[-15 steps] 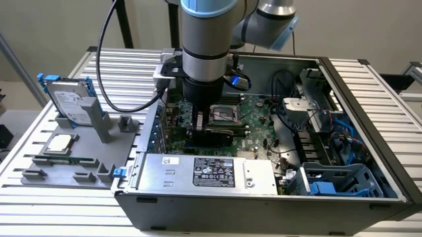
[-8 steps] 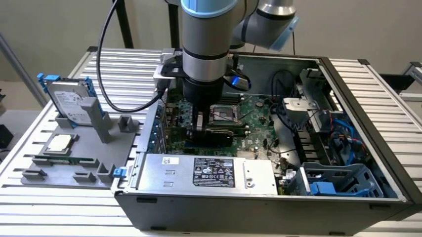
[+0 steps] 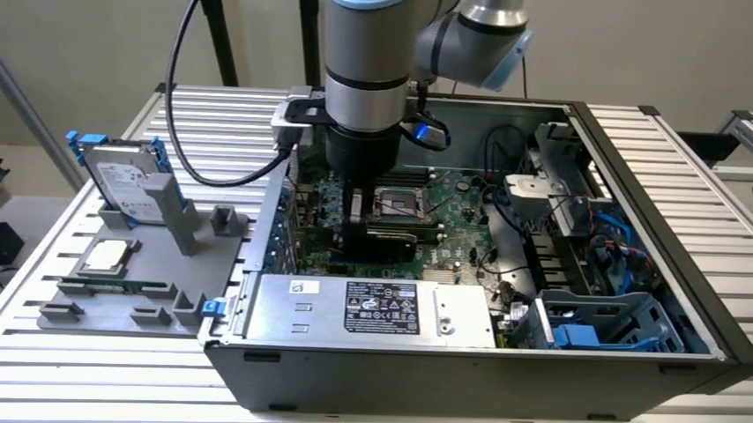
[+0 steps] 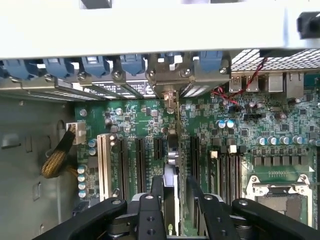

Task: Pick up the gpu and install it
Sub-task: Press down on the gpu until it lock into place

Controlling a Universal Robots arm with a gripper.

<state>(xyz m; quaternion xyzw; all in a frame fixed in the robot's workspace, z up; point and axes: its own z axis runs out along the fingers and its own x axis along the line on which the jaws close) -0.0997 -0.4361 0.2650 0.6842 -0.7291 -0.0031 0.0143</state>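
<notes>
On the slatted surface point(image 3: 659, 167) sits an open PC case point(image 3: 471, 357) w/ the arm point(image 3: 370, 79) reaching straight down into it, over the motherboard point(image 3: 453, 198) near the CPU socket point(image 3: 400, 204). At the exterior view's left, a gray holder tray point(image 3: 147, 291) carries a hard drive point(image 3: 123, 181) w/ blue rails, upright. Wrist view: end effector point(image 4: 175, 192) is open around the gpu point(image 4: 172, 155), which stands on edge among the expansion slots point(image 4: 140, 162), its metal bracket point(image 4: 170, 82) up against the case's rear slot openings. Can't tell if it's fully seated.
</notes>
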